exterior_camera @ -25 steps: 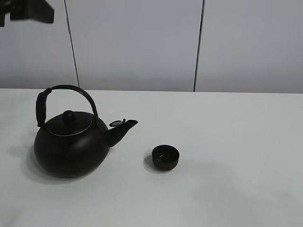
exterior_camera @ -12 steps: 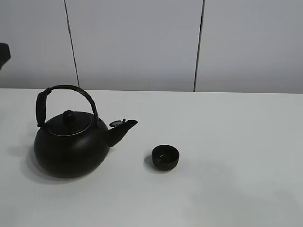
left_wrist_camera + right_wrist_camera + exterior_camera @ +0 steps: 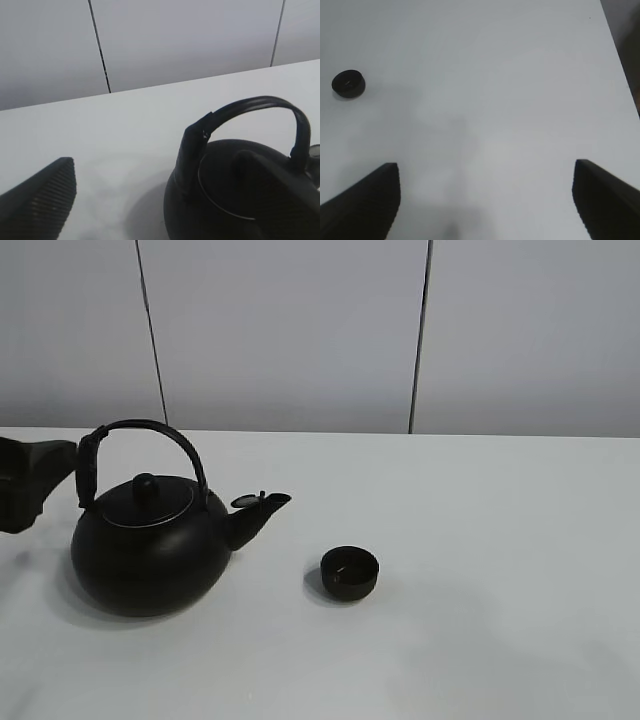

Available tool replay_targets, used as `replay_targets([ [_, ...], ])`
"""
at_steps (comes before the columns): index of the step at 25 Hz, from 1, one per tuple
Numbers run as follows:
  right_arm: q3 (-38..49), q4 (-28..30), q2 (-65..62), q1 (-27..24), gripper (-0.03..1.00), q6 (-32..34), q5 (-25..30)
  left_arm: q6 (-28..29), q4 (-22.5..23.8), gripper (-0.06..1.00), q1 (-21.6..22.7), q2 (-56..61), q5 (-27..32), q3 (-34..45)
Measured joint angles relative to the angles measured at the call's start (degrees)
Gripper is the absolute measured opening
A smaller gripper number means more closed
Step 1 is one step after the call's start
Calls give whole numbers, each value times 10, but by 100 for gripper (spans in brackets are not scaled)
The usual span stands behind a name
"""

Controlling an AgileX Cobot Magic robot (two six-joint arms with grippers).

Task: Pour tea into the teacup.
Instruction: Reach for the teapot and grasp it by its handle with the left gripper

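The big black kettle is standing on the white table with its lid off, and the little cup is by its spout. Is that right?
Not quite. The lid is on the kettle, with its knob on top, as the exterior high view shows. The rest holds: the kettle stands on the white table, and the little cup sits near its spout.

The left gripper [image 3: 156,160] has its jaws set wide apart, with nothing between its two dark ribbed fingers [image 3: 42,200]. In the high view only its front part shows, at the left edge, held low and pointing toward the middle. The right gripper [image 3: 486,166] is spread wide too and holds nothing. Its two dark fingers [image 3: 367,200] point forward and down from a higher position.
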State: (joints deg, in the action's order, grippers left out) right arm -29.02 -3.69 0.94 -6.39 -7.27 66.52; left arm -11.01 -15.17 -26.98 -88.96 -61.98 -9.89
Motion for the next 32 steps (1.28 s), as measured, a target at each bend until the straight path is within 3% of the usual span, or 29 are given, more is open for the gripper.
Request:
replay_targets([
  [6, 0, 0, 0, 0, 64, 0, 0, 23, 2, 65, 0, -39, -28, 0],
  [32, 0, 0, 0, 0, 64, 0, 0, 23, 7, 65, 0, -112, -15, -55],
])
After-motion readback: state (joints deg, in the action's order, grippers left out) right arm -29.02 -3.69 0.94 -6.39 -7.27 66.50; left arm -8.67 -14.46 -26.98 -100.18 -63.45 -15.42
